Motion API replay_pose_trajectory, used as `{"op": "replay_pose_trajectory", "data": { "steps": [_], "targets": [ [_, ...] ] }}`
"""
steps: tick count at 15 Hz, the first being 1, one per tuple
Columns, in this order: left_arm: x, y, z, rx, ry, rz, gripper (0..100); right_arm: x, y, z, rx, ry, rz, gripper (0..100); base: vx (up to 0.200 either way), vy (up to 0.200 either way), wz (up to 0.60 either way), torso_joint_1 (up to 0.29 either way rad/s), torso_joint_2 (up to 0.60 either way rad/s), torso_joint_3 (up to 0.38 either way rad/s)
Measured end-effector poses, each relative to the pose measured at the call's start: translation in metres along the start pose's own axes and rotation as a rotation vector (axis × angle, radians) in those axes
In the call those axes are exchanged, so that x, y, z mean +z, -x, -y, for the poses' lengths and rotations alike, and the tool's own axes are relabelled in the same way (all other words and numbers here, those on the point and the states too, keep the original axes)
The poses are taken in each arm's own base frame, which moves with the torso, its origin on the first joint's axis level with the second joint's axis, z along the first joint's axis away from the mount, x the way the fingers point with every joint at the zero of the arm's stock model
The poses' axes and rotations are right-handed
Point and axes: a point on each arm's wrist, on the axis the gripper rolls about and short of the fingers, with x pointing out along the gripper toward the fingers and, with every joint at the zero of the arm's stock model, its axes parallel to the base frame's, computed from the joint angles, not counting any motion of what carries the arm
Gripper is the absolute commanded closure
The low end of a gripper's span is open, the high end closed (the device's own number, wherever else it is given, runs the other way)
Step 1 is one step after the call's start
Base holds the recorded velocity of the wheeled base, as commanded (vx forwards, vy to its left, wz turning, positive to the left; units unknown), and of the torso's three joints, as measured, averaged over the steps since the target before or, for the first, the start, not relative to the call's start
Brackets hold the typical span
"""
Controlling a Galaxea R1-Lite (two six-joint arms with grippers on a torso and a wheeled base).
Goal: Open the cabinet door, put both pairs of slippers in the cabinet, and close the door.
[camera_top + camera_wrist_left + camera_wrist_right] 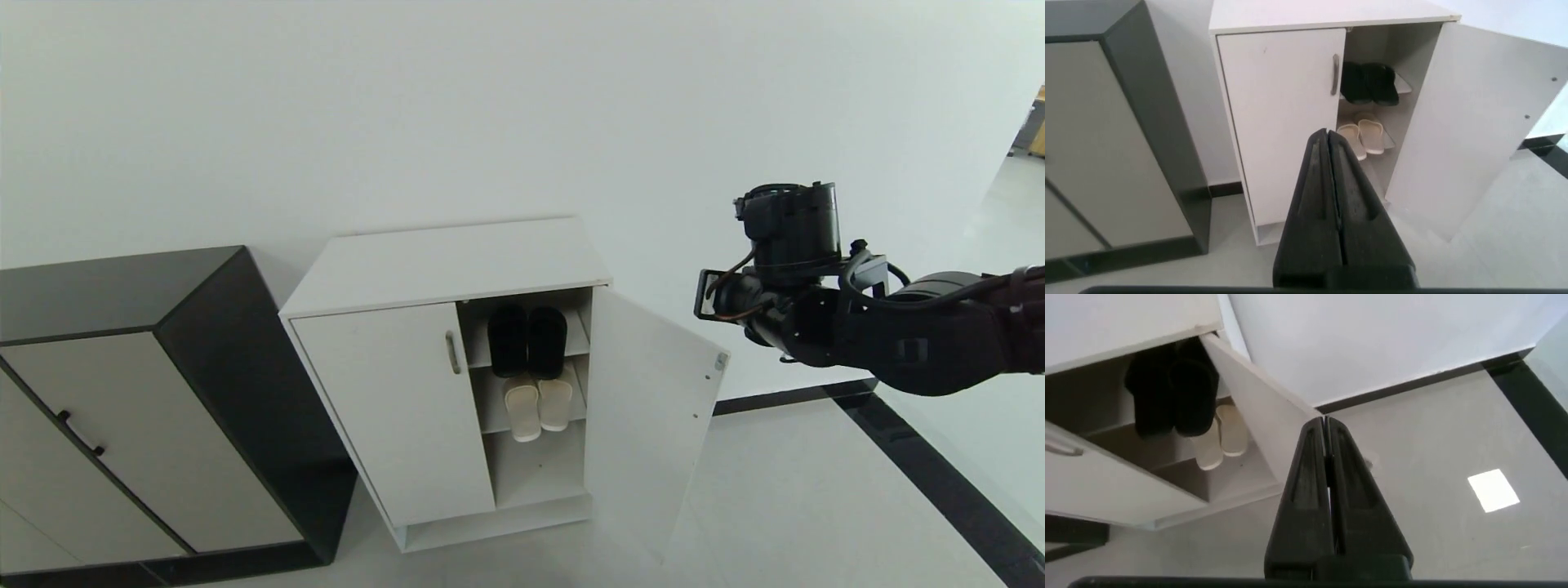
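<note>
The white cabinet [445, 261] stands against the wall with its right door [645, 408] swung open and its left door [400, 408] closed. A black pair of slippers [527, 339] sits on the upper shelf. A white pair of slippers [539, 404] lies on the middle shelf, and the bottom compartment is bare. My right gripper [1325, 420] is shut and holds nothing; it hovers outside the open door, to the cabinet's right. My left gripper [1328, 132] is shut and empty too, held in front of the closed left door.
A dark cabinet [122, 392] with grey doors stands close to the white one's left. A black floor strip [939, 474] runs along the wall and off to the right. Pale floor lies open in front of the white cabinet.
</note>
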Motion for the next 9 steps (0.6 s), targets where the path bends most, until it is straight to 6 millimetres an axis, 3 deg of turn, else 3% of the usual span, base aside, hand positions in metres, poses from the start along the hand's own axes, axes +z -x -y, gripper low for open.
{"op": "replay_pose_trajectory", "data": {
  "steps": [3,9],
  "targets": [
    [0.0,0.0,0.0,0.0,0.0,0.0,100,0.001,-0.016,0.004,-0.016,-0.008,-0.005,100,0.0,0.0,0.0,0.0,0.0,0.0],
    [0.0,0.0,0.0,0.0,0.001,0.0,100,-0.018,-0.069,0.016,-0.066,-0.01,-0.05,100,0.0,0.0,0.0,0.0,0.0,0.0]
  ]
}}
